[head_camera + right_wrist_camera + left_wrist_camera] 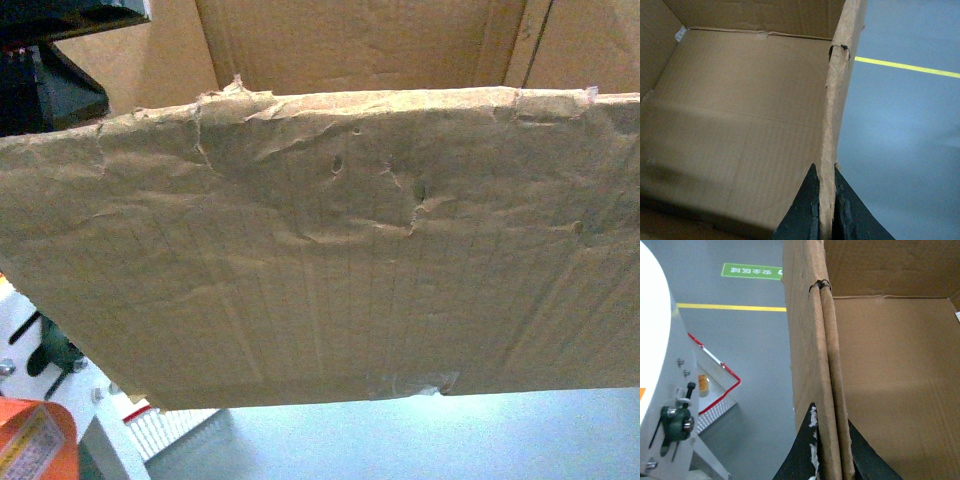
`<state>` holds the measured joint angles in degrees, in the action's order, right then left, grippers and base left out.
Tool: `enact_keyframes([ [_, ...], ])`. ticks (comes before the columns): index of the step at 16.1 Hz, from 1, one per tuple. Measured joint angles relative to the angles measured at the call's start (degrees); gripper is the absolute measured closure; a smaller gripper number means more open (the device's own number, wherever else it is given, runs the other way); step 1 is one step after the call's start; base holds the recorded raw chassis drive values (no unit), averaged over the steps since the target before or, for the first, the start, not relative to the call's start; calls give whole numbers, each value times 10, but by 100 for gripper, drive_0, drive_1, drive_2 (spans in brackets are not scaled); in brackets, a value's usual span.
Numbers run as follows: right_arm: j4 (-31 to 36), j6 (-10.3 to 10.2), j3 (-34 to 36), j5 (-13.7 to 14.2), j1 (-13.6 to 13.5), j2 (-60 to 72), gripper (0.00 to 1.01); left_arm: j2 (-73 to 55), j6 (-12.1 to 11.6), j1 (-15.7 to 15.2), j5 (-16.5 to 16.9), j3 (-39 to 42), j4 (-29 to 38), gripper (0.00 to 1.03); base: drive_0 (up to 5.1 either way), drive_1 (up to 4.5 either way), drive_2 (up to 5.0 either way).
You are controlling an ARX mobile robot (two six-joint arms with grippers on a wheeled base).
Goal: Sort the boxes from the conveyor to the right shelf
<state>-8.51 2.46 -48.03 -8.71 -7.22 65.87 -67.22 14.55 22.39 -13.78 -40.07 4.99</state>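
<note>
Carton: cardboard carton (320, 250) fills the head frame, lifted clear of the grey floor (900, 150).
Left gripper (832, 450): clamped on the left wall.
Right gripper (826, 210): pinching the right wall.
Risk: thin, creased walls could fold or tear out, dropping it.
Hidden: shelf and conveyor out of sight.

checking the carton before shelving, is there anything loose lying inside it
No, the right wrist view shows the carton floor bare.
</note>
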Motion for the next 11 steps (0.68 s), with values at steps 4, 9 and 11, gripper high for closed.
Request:
enact_keyframes([
  [4, 0, 0, 0, 0, 1, 0, 99, 0, 0, 0, 0, 0, 0, 100, 372, -420, -236],
  [9, -3, 0, 0, 0, 2, 0, 99, 0, 0, 5, 1, 0, 1, 100, 92, -175, -67],
  [11, -2, 0, 0, 0, 1, 0, 99, 0, 0, 4, -2, 0, -2, 100, 5, 5, 5],
])
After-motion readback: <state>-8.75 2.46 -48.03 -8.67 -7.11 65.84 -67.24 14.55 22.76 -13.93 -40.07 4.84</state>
